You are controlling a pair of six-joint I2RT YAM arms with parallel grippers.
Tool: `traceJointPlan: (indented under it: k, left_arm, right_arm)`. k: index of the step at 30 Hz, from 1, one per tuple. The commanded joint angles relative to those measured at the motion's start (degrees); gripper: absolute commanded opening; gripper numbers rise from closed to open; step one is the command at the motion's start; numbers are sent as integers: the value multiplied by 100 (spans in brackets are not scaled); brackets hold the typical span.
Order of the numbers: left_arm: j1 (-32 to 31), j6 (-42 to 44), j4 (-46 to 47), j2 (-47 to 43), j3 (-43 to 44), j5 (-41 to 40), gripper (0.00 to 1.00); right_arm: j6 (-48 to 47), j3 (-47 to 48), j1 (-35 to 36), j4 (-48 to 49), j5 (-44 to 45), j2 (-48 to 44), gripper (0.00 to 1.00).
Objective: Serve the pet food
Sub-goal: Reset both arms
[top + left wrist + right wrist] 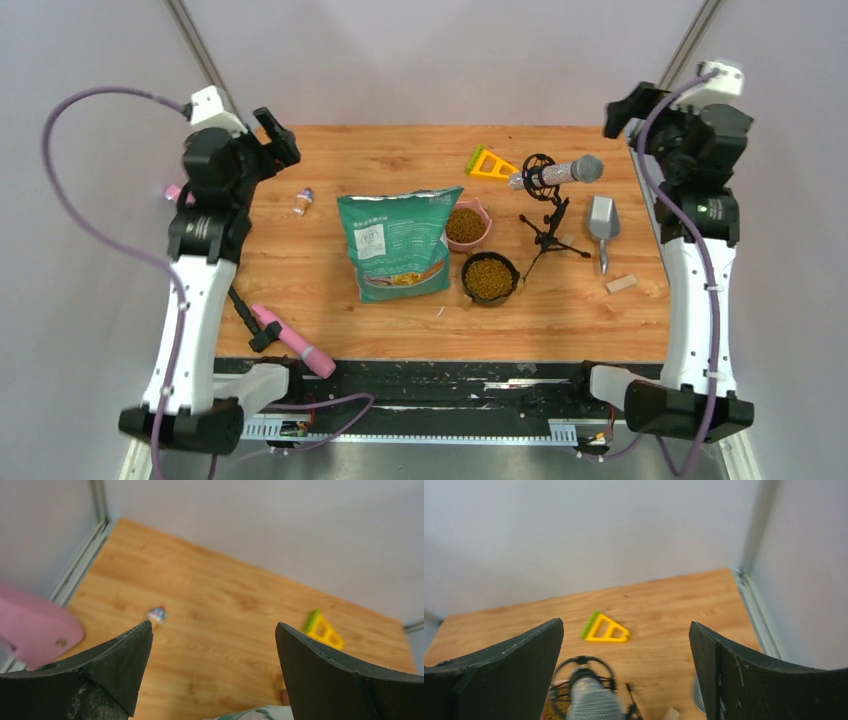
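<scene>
The pet food shows as brown kibble in a pink bowl (466, 224) and in a black bowl (490, 277) at mid-table. Left of them stands the teal-green and white bag (400, 245); its top edge peeks into the left wrist view (260, 714). A grey scoop (603, 222) lies to the right of the bowls. My left gripper (276, 136) (213, 625) hangs open and empty above the far left of the table. My right gripper (625, 108) (625, 624) hangs open and empty above the far right corner.
A microphone on a small tripod (555, 175) (591, 702) stands between bowls and scoop. A yellow triangle (490, 163) (324, 630) (605, 629) lies at the back. There are also a small bottle (302, 201) (156, 614), a pink tool (292, 340) and a wood block (620, 284).
</scene>
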Motion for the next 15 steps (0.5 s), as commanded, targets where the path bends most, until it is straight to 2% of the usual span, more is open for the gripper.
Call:
traceJointPlan:
  k: [1,3,6,11,15]
  left_arm:
    - [21,-415,-1058,834,-104,-1392,100]
    - [27,-479,-1037,862,-306,-1681,100]
    - [29,-531,-919,674,-744,-1987,100]
    - [29,-564,-1006,383,-1129,-2068,100]
    - [29,-659,-1059,177,-1212,-1912,100]
  right_arm:
    - [1354,-234,-1641,-286,-77,-20,100]
    - [1658,-398,-2223,-463,13,24,100]
    - [1717,-919,-2606,-581,293,-65,100]
    - [2187,-1985,-2621,-603,715,-516,100]
    - [2288,-2737,-2620,-594,734,-983,100]
